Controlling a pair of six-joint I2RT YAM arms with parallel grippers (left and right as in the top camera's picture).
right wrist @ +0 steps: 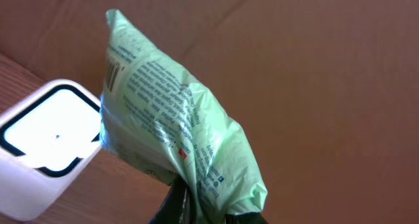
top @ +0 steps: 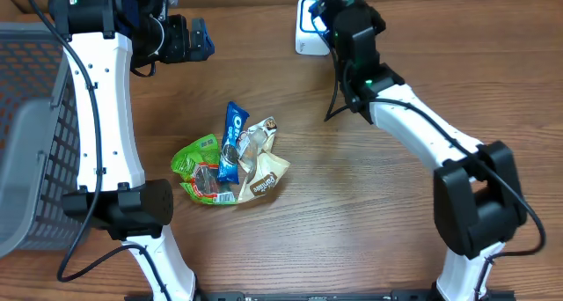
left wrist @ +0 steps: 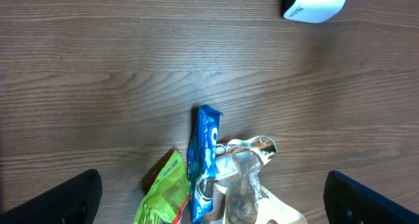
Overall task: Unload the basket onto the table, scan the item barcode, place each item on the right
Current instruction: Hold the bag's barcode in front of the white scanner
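Right arm: stretched far forward, right gripper [right wrist: 194,209] pinched on the green packet [right wrist: 177,132], which stood above its fingers.
Scanner [right wrist: 46,142]: just beside that gripper.
Left gripper [top: 201,39]: spread wide, snack pile [left wrist: 216,178] below.

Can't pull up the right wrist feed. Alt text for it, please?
The right gripper pinches a pale green printed packet from below, holding it up beside the white barcode scanner, which sits on the wooden table. A plain brown backdrop fills the rest.
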